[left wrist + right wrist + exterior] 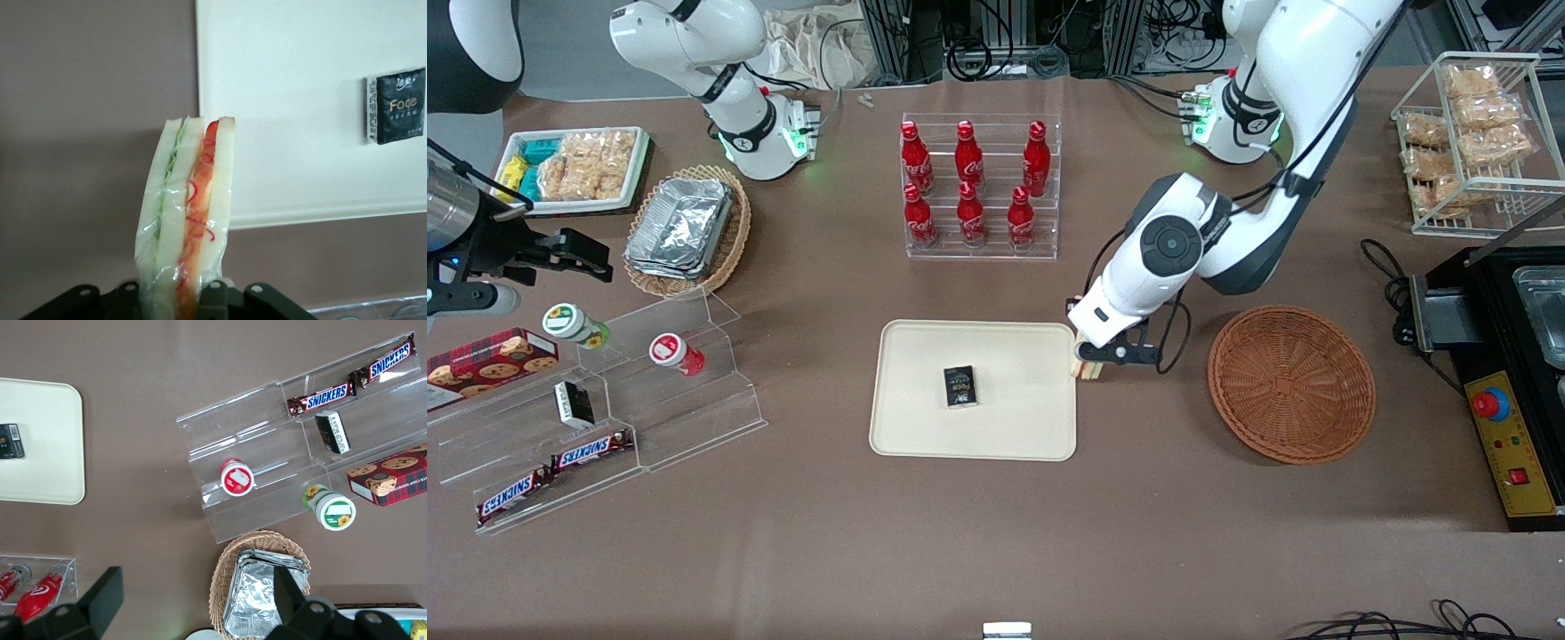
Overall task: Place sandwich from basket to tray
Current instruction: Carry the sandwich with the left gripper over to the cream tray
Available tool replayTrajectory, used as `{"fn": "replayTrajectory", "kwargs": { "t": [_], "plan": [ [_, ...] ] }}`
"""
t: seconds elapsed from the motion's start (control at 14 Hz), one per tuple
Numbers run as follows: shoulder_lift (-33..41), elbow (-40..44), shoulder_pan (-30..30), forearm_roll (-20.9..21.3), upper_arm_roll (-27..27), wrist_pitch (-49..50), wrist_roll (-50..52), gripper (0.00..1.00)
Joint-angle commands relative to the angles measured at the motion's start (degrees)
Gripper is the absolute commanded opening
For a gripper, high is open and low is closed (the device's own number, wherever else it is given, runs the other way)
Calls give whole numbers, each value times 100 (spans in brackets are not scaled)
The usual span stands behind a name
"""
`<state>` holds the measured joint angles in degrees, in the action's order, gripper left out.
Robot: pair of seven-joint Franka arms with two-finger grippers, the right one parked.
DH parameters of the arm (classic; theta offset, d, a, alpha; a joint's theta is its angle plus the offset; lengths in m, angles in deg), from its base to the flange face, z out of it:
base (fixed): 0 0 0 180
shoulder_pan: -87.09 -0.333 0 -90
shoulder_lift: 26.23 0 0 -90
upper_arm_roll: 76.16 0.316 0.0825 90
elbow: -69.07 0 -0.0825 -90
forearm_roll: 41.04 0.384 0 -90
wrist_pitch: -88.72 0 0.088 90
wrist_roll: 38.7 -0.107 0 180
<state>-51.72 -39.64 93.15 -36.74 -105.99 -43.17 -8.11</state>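
The sandwich, a wrapped wedge of pale bread with green and red-orange filling, hangs upright in my left gripper, which is shut on it. In the front view the gripper holds the sandwich just above the tray's edge that faces the basket. The cream tray holds a small black packet. The reddish-brown round basket stands empty toward the working arm's end of the table. The tray and the black packet also show in the left wrist view.
A clear rack of red bottles stands farther from the front camera than the tray. A tan oval basket with foil containers, a clear stepped shelf with snacks and a white snack tray lie toward the parked arm's end. A black appliance sits beside the basket.
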Motion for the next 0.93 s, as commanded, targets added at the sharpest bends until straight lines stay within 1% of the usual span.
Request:
{"fn": "replayTrajectory", "kwargs": {
  "t": [0.0,0.21,0.36,0.43,0.5,0.57,0.64,0.71,0.86],
  "plan": [
    [-622,455,255,412,21,-284,60,0],
    [-1176,1026,369,1000,21,-285,578,0],
    [-1545,1281,449,1562,30,-293,973,0],
    [-1686,1404,449,1809,30,-293,1262,17],
    [-1800,1492,467,2020,30,-302,1613,52],
    [-1871,1545,545,2248,30,-354,1887,66],
    [-1889,1546,563,2442,30,-442,2037,79],
    [-1872,1546,563,2514,30,-478,2178,99],
    [-1767,1546,528,2506,30,-469,2494,99]
  ]
}}
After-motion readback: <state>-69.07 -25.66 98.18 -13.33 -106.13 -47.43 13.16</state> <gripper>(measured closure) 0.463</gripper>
